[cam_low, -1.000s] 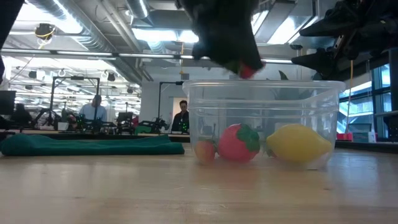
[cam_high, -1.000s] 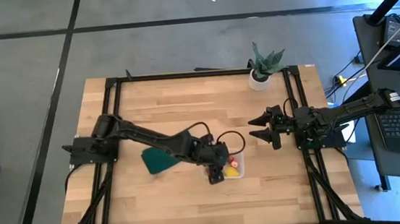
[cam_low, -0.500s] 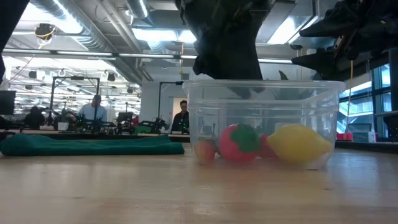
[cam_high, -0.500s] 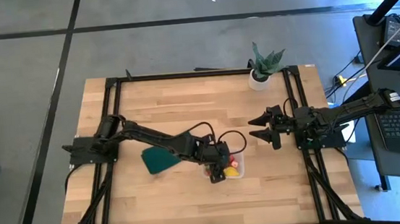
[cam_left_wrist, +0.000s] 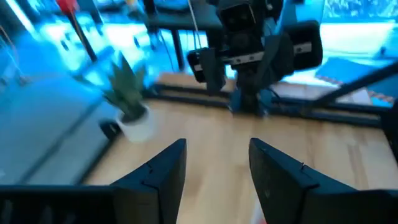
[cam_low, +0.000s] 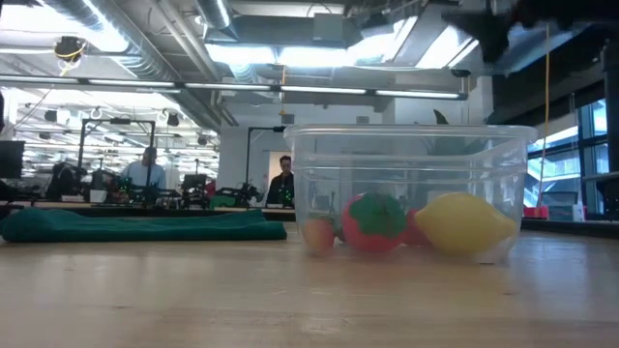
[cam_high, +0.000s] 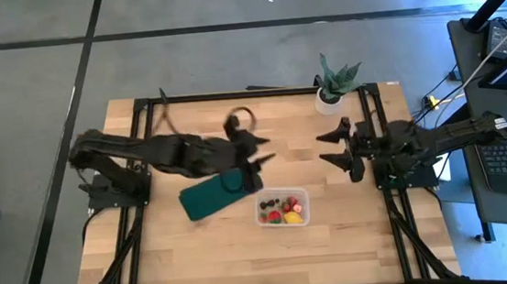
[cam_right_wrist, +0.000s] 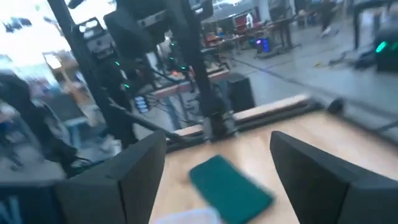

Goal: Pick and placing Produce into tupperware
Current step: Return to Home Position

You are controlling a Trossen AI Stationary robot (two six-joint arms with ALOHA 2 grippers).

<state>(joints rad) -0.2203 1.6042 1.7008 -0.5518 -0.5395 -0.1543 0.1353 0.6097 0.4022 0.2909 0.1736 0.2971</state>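
Observation:
The clear tupperware (cam_high: 282, 206) stands on the wooden table, right of the dark green pad (cam_high: 210, 197). Inside it lie the produce: a red strawberry-like fruit (cam_low: 375, 220), a yellow lemon (cam_low: 464, 222), a small orange-red piece (cam_low: 317, 234), and dark berries (cam_high: 270, 205). My left gripper (cam_high: 265, 152) is open and empty, raised above the table, on the far side of the tub; its wrist view (cam_left_wrist: 214, 146) shows open fingers. My right gripper (cam_high: 326, 148) is open and empty to the tub's far right, also open in its wrist view (cam_right_wrist: 217, 140).
A potted green plant (cam_high: 333, 84) stands at the far right of the table. A black frame (cam_high: 148, 151) runs around the table's sides. Bare wood lies near the front edge and at the far middle. People sit at desks in the room behind (cam_low: 147, 172).
My left gripper, low over the tub, has let a red fruit go into it, then risen and drawn back toward the table's far left, clear of the tub. My right gripper has shifted a little toward the far edge. The tub has stayed in place.

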